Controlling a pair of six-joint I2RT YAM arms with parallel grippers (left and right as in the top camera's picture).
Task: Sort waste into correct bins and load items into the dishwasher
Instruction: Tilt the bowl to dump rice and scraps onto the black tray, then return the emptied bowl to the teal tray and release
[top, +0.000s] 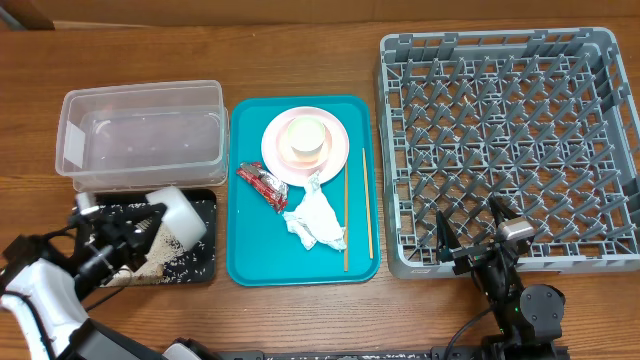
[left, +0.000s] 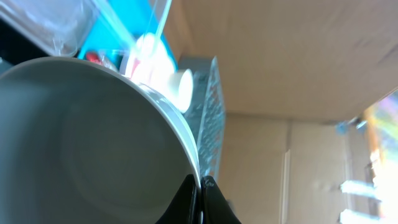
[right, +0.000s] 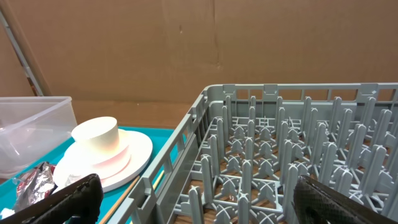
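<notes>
Left gripper pinches a white bowl; right gripper hangs wide open.
At 8 o'clock, the smooth bowl is held by its rim, tilted over the shallow black tray with scattered grains; the clear tub stands at its 12 o'clock. The middle teal tray carries a pink plate, white cup, shiny red wrapper, crumpled tissue and thin chopsticks. At 3 o'clock is the grey pegged rack; the empty right gripper is at its 6 o'clock edge.
</notes>
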